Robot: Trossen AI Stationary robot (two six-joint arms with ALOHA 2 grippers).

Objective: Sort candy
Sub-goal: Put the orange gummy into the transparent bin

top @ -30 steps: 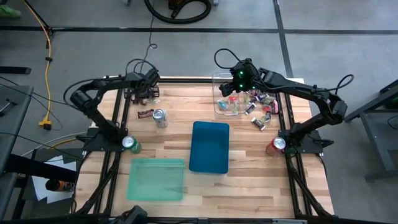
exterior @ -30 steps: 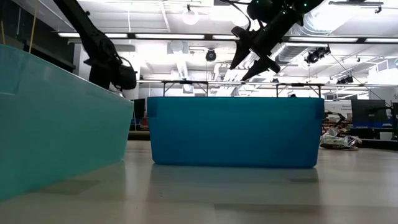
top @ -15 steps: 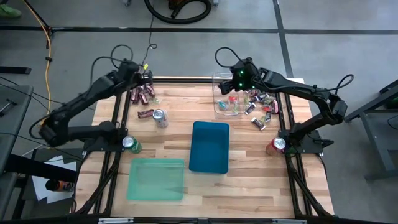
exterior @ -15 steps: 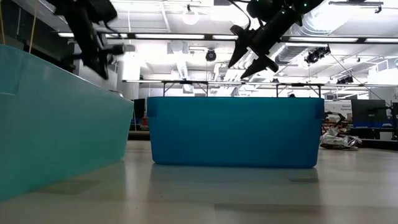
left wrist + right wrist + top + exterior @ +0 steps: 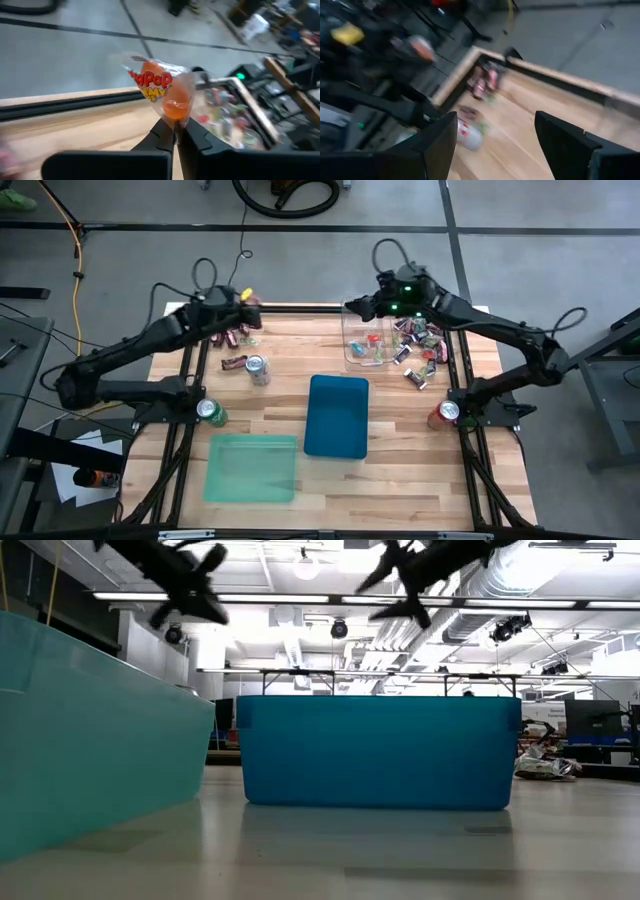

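Note:
My left gripper [image 5: 249, 302] is above the table's far left edge, shut on a candy [image 5: 165, 92] in a clear crinkly wrapper with orange and red print. Dark red-brown candy bars [image 5: 232, 335] lie in a pile on the wood below it, and one more bar [image 5: 233, 363] lies nearer. My right gripper [image 5: 356, 308] hangs open above the far rim of a clear container [image 5: 366, 345] that holds small bright candy. More wrapped candy [image 5: 422, 352] lies on the table to that container's right. My left gripper pinches the end of the wrapper [image 5: 176, 119] between its two fingertips [image 5: 162, 134]. The fingers come from the table's left, slanting only slightly down. The candy sticks out past the fingertips, lifted clear of the table.
A blue bin [image 5: 337, 416] stands mid-table and a green bin [image 5: 251, 468] near the front left. One soda can [image 5: 257, 368] stands by the loose bar. Two more cans [image 5: 210, 412] [image 5: 447, 413] stand at the arm bases.
My left gripper has risen from the pile of bars at the far left and swung toward the right, tipping from steeply down to almost level, with the candy in its fingertips. My right gripper has risen a little and tipped up toward level, still open.

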